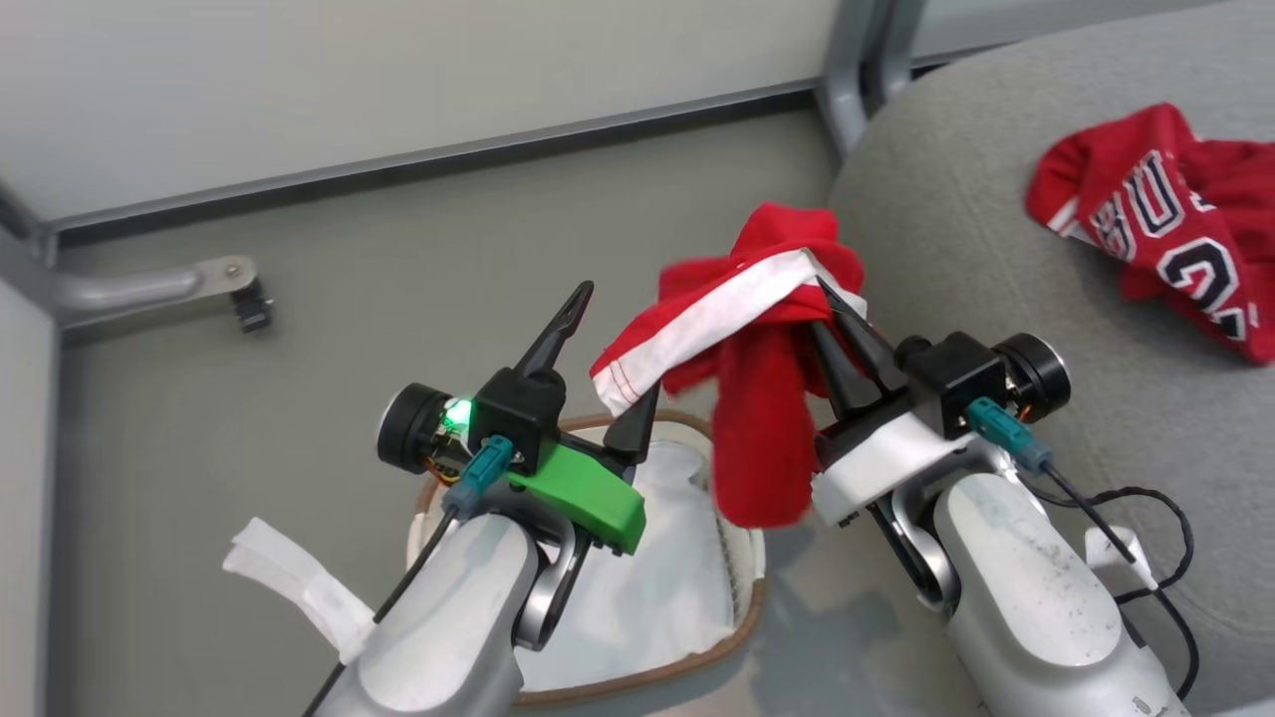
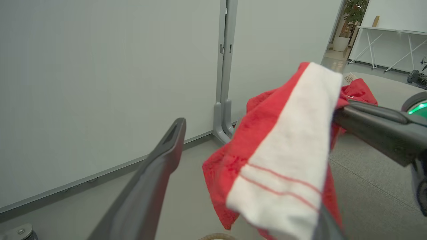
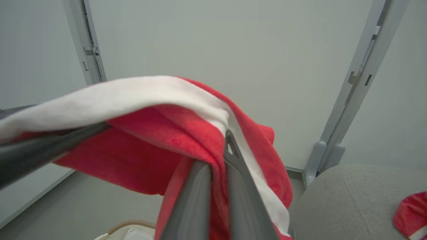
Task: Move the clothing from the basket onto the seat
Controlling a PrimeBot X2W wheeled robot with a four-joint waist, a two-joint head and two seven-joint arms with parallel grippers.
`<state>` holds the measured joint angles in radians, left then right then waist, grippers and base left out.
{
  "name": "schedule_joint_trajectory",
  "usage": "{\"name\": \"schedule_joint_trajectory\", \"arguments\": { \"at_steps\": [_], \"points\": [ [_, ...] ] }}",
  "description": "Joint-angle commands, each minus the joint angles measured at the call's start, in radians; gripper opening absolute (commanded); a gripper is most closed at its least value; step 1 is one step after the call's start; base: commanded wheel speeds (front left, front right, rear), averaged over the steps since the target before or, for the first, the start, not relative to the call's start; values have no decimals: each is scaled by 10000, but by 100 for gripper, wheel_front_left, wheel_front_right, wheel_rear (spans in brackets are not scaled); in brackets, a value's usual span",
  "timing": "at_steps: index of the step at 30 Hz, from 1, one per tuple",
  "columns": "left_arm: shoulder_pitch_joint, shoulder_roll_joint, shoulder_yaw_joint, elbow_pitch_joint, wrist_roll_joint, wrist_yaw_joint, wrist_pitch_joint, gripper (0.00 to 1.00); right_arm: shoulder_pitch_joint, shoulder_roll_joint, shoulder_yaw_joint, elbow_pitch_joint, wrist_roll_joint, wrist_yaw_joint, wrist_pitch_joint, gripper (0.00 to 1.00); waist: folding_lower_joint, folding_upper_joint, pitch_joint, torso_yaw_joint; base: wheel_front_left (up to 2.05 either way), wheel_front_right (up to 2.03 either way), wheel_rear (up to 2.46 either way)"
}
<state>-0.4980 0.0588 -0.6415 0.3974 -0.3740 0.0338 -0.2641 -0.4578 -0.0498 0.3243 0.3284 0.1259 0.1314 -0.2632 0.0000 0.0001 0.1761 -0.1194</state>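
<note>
One of the two garments is delivered: the red jersey (image 1: 1165,229) with black-and-white lettering lies crumpled on the grey seat (image 1: 956,199), well apart from the basket; the other, the red garment with white stripe trim (image 1: 757,398), hangs in the air above the basket's far rim and just beside the seat's rounded edge, not yet on the cushion. The right gripper (image 1: 835,299) carries it; its fingers (image 3: 203,200) are pinched together on a fold of the red cloth, with the white band looped over the top and a long red tail hanging down. The left gripper (image 1: 616,344) has its fingers spread wide and grips nothing; the trim's loose end drapes close by its inner finger, and I cannot tell whether it touches. The white laundry basket (image 1: 742,622) sits on the floor below both arms; what shows of its inside is the white cloth liner (image 1: 657,588), though the left forearm hides part of it. In my judgement the task is past halfway; what is left is to carry the striped garment over the seat and let it go there, taking care that it lands wholly on the cushion rather than sliding off the edge.
</note>
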Motion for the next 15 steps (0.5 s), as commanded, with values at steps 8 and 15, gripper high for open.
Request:
{"name": "schedule_joint_trajectory", "arguments": {
  "at_steps": [8, 15],
  "points": [
    [124, 149, 234, 302, 209, -236, -2, 100, 413, -30, -226, -331, 236, -14, -21, 0, 0, -1, 121, -2334, 0, 0, 0],
    [267, 127, 358, 483, 314, -409, 0, 100, 639, -28, -321, -521, 340, -14, -21, 0, 0, -1, 61, -3351, 0, 0, 0]
  ]
}}
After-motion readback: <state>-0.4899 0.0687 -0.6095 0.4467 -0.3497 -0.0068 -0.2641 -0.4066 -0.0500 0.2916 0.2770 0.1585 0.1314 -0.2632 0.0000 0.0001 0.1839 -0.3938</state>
